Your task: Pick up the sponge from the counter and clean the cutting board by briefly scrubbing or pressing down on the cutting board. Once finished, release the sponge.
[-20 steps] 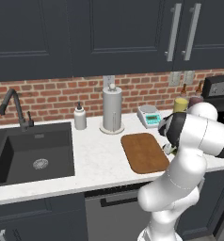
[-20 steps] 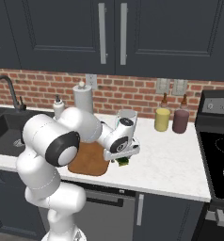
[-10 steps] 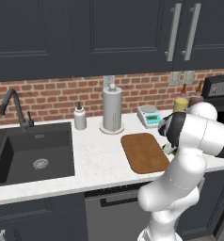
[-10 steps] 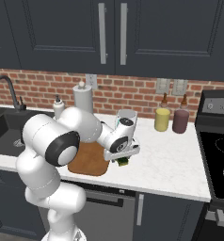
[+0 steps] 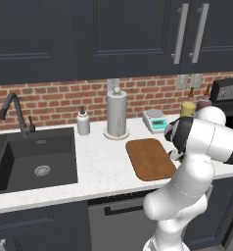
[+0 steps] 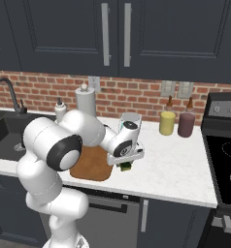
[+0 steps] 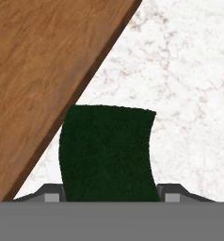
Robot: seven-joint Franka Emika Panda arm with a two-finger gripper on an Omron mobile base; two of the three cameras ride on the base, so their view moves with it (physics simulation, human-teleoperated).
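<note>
Since a second ago almost nothing has shifted: my arm stays bent low off the right edge of the cutting board, everything on the counter unmoved. My claw is down over the sponge, which lies on the stone just beside the board. Its dark top bows inward between my fingers, so I judge I am gripping it. It seems soft and light; the narrow sides are the right hold.

Kitchen, black sink, brick backsplash, stove
</note>
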